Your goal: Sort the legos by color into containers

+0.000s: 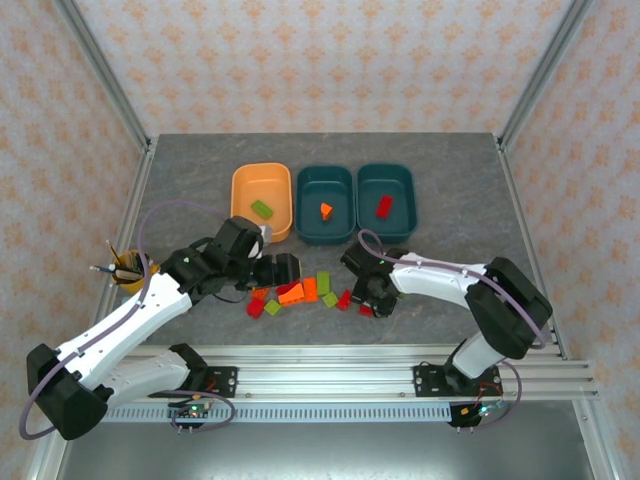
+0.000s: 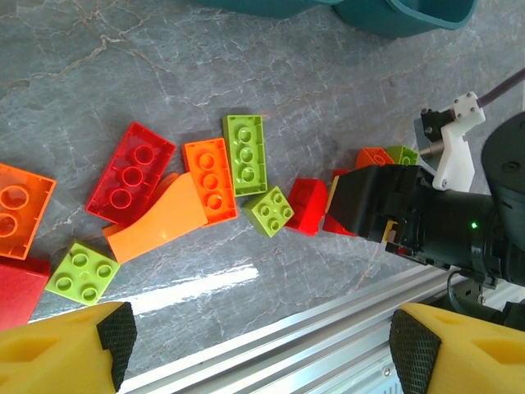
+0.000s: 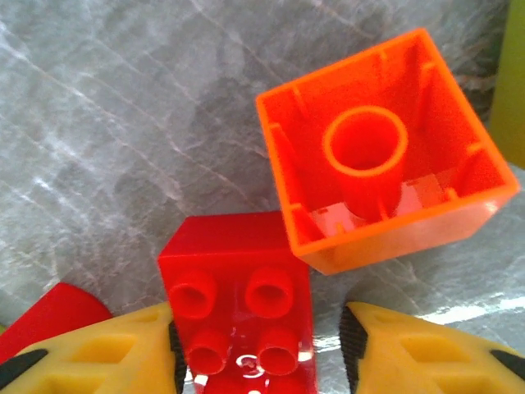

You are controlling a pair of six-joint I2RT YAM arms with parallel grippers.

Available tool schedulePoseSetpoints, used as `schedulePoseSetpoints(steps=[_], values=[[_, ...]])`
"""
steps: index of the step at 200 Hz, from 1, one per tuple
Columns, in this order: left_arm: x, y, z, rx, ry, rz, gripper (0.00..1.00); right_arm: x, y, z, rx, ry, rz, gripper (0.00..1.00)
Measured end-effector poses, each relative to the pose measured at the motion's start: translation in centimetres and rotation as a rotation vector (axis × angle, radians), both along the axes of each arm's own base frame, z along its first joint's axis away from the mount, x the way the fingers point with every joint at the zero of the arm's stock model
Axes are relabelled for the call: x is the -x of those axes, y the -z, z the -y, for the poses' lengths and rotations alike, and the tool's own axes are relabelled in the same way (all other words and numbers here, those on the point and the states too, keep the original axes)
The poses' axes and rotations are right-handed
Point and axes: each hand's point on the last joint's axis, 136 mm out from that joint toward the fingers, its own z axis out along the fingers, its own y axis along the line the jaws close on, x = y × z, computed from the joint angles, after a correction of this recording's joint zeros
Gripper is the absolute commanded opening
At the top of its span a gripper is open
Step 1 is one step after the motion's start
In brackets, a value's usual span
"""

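Legos [image 1: 305, 292] lie in a loose heap on the table [image 1: 200, 170], between my two arms. At left, my left gripper [image 2: 262, 332] hangs released above them, holding nothing. At right, my right gripper [image 3: 260, 349] has a red brick [image 3: 234, 263] between its fingers; I cannot tell if it clenches it.

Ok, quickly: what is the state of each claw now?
Left claw: open, empty.
Right claw: open around red brick, not gripping yet.
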Motion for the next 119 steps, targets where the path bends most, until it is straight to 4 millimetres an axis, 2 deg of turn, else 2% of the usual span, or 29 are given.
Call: schedulePoseSetpoints(steps=[31, 52, 64, 79, 100, 119], values=[[0.0, 0.0, 0.1, 0.004, -0.008, -0.004, 0.84, 0.1, -0.1, 0.3, 0.024, -0.014, -0.01, 0.35], [-0.1, 0.0, -0.1, -0.001, -0.017, 0.001, 0.84, -0.1, -0.5, 0.2, 0.028, -0.037, -0.002, 0.32], [-0.2, -0.1, -0.2, -0.006, -0.027, 0.005, 0.84, -0.8, -1.5, -0.2, 0.027, -0.051, 0.016, 0.32], [-0.6, -0.6, -0.3, -0.008, -0.045, 0.016, 0.84, -2.3, -4.3, -1.1, 0.012, -0.075, 0.073, 0.31], [-2.0, -3.1, 0.3, 0.015, -0.068, 0.059, 0.84, -5.8, -10.4, -2.3, -0.046, -0.097, 0.208, 0.31], [-3.7, -5.5, 1.2, 0.04, -0.085, 0.099, 0.84, -9.9, -15.7, -1.0, -0.074, -0.066, 0.339, 0.31]])
